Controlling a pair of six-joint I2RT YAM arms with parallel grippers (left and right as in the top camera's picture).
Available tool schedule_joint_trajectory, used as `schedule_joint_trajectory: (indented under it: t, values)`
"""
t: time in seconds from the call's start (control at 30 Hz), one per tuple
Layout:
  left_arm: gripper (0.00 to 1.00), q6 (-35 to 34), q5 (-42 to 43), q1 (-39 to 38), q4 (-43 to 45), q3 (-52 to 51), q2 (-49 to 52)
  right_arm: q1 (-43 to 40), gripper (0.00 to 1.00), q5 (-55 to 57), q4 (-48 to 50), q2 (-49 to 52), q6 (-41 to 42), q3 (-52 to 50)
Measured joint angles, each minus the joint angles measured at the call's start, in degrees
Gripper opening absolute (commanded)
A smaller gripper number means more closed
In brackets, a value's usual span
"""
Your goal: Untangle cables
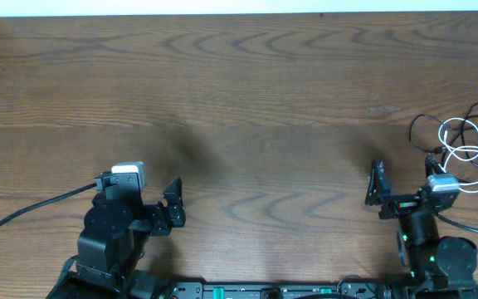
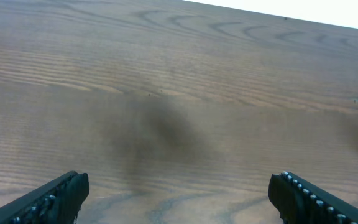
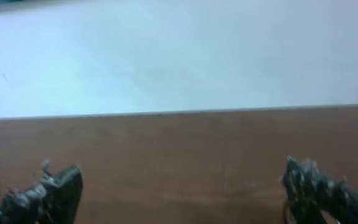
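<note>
The wooden table is filling nearly every view, its brown top showing long wavy grain and a smooth matte finish, and it is lying wide and bare across the middle and the far side, up to a pale strip running along its far edge. The left arm, a bulky black jointed body with a light grey block on top, is sitting at the near edge, with a thick black wire trailing off to the table's left side. The right arm, slimmer and also black, is standing at the near right with small green lights glowing on its base. The left gripper is hovering with its jaws spread wide, and its wrist view is showing two black ridged fingers far apart over bare wood. The right gripper is likewise gaping, its blurred dark fingers standing well apart and gripping nothing. The cables are lying in a loose heap near the table's right edge, just beside the right arm: the white cable is curling in overlapping round loops, with thin black cords arching around and through them. No writing is showing clearly enough to read.
</note>
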Motion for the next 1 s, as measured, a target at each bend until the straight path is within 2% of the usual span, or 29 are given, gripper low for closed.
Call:
schedule_joint_trajectory:
  t: [0.27, 0.4, 0.57, 0.73, 1.0]
  values:
    - [0.97, 0.0, -0.13, 0.0, 0.02, -0.02, 0.0, 0.0, 0.99, 0.33, 12.37, -3.45, -0.02, -9.99]
    - [0.97, 0.0, -0.13, 0.0, 0.02, -0.02, 0.0, 0.0, 0.99, 1.86, 13.18, -3.52, -0.02, -11.23]
    - [0.97, 0.0, -0.13, 0.0, 0.02, -0.02, 0.0, 0.0, 0.99, 5.49, 12.22, -3.63, -0.02, -11.23]
    - [0.97, 0.0, -0.13, 0.0, 0.0, -0.02, 0.0, 0.0, 0.99, 6.56, 2.32, -3.65, -0.02, -11.3]
    - [0.97, 0.0, -0.13, 0.0, 0.02, -0.02, 0.0, 0.0, 0.99, 6.58, 2.25, -3.69, -0.02, -11.3]
